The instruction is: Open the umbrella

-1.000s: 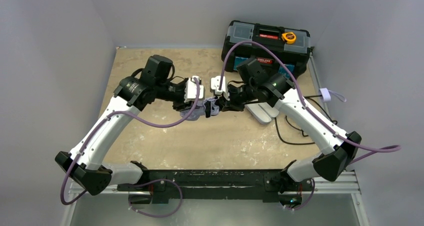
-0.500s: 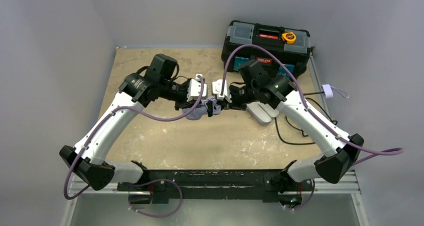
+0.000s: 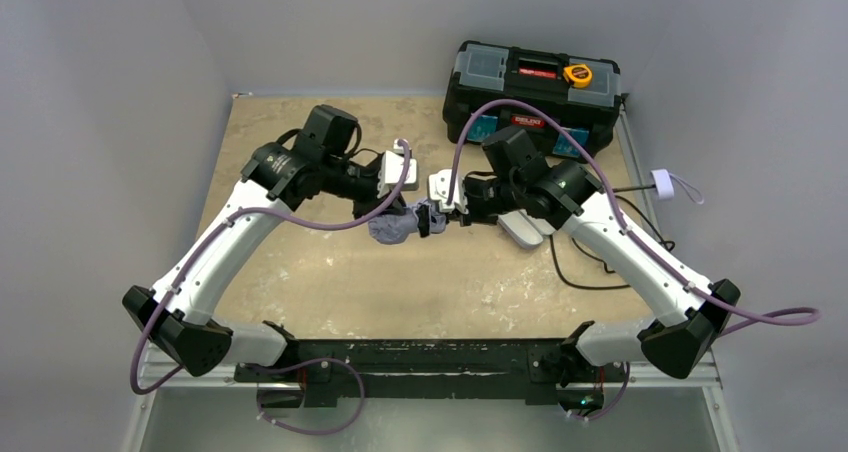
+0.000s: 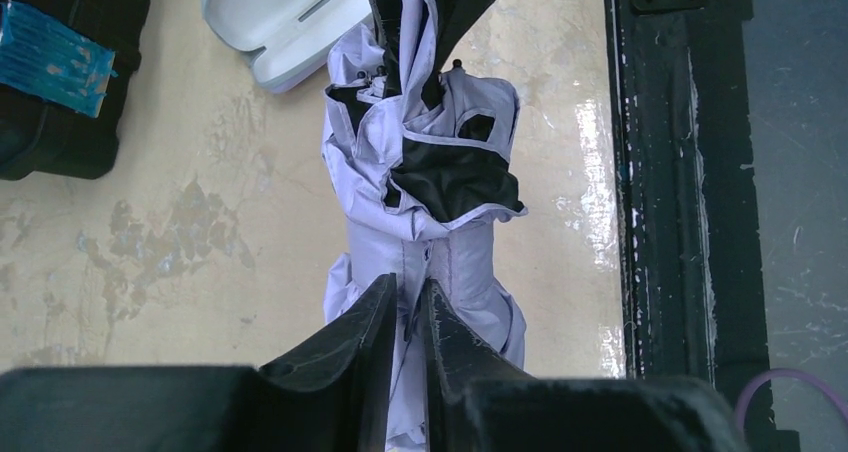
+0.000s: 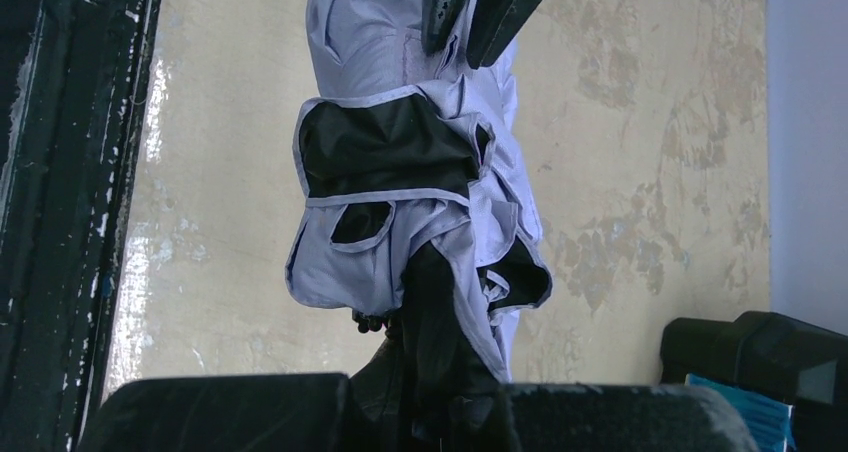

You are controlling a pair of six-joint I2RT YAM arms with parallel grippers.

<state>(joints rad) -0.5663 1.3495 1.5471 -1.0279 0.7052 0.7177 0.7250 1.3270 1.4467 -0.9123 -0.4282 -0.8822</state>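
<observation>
The folded umbrella [image 3: 393,227] hangs bunched between my two grippers just above the table's middle; its lavender fabric shows black inner folds [image 4: 455,177]. My left gripper [image 4: 408,297] is shut on the lavender fabric near its middle, the cloth pinched between its fingertips. From the opposite side my right gripper [image 5: 432,292] is shut on one end of the umbrella, its dark fingers half buried in cloth. In the top view the left gripper [image 3: 385,212] and right gripper [image 3: 432,218] face each other closely. Shaft and knob handle are hidden.
A pale oval clamshell case [image 3: 525,228] lies on the table under the right arm. A black toolbox [image 3: 535,82] with a yellow tape measure [image 3: 577,73] stands at the back right. A black cable [image 3: 585,272] trails right. The black base rail [image 3: 420,357] runs along the near edge.
My left gripper's jaws have closed onto the umbrella's fabric. Both wrists shifted a little and the umbrella still sits in a bunch between them.
</observation>
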